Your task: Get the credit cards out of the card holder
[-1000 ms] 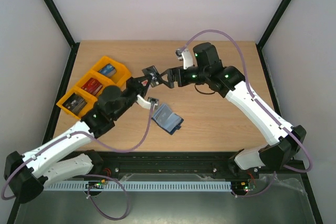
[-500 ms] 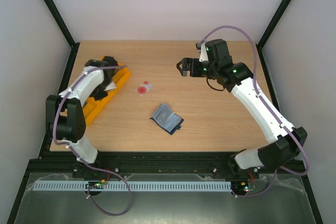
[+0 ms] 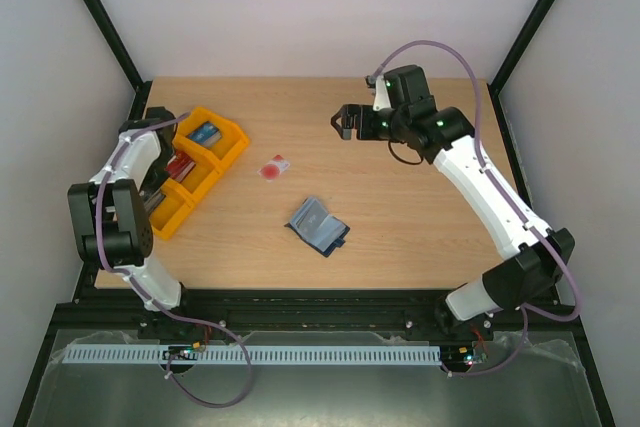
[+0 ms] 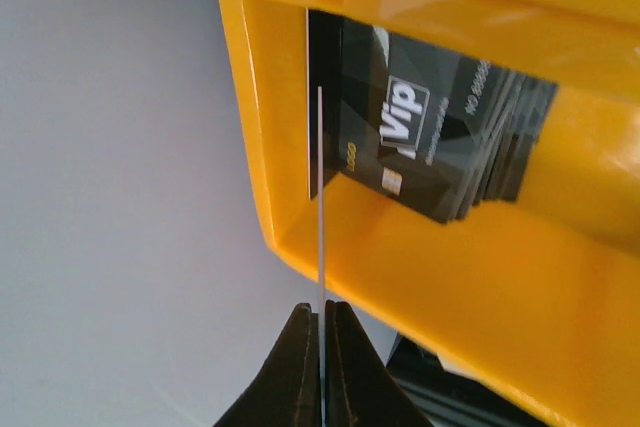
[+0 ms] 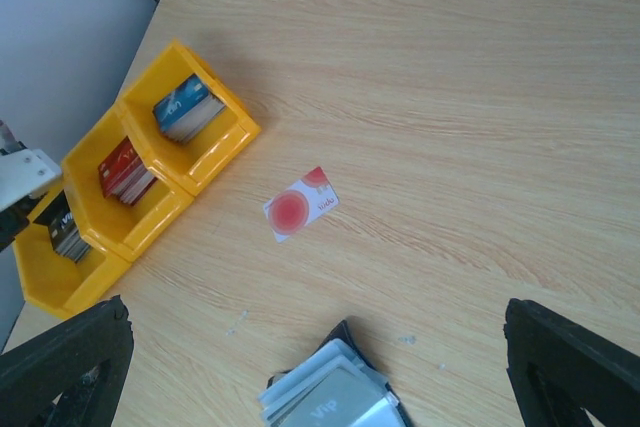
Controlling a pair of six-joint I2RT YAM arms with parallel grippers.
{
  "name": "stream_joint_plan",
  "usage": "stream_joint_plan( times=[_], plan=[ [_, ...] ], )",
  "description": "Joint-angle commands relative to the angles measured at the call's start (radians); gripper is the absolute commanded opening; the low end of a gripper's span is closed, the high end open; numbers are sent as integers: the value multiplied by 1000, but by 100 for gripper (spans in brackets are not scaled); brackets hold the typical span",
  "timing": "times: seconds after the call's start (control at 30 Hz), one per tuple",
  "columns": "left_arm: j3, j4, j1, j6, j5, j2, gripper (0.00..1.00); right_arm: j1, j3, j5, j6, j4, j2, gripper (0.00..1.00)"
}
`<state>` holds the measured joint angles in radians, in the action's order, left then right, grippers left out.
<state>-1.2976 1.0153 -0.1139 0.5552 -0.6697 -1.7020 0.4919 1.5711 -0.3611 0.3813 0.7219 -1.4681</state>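
The navy card holder (image 3: 318, 224) lies open mid-table, with a grey "VIP" card (image 5: 340, 409) in its pocket. A white credit card with a red round mark (image 3: 274, 168) lies flat on the wood, also visible in the right wrist view (image 5: 300, 205). My right gripper (image 3: 345, 122) hovers open above the table's far middle, with nothing between its fingers (image 5: 70, 367). My left gripper (image 4: 322, 319) is shut on a thin card (image 4: 320, 197) seen edge-on. It holds this card over the orange tray's (image 4: 480, 277) compartment of VIP cards (image 4: 430, 137).
The orange three-compartment tray (image 3: 232, 143) sits at the table's left edge, holding stacks of blue (image 5: 187, 110), red (image 5: 126, 169) and dark (image 5: 66, 229) cards. My left arm (image 3: 125, 162) is folded back along the left frame post. Bare wood surrounds the card holder.
My left arm has swung from the table's middle to the tray, carrying a thin card. The white card now lies on the table. My right gripper has pulled back and stayed open.
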Motion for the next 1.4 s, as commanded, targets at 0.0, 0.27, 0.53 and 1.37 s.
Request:
stream_joint_plan(
  times=[0.0,0.27,0.53,1.37],
  plan=[
    [84,-219,-20,89,3,38,2,0,62,-25,5,18,-30,99],
    [122,-326,-18,150,74,58,2,0,80,-44,32,8,-54,99],
    [192,-355,-17,181,57,35,2,0,84,-44,21,13,-61,99],
    [314,-509,-4,277,-38,42,53,0,77,-89,-8,12,-62,99]
  ],
)
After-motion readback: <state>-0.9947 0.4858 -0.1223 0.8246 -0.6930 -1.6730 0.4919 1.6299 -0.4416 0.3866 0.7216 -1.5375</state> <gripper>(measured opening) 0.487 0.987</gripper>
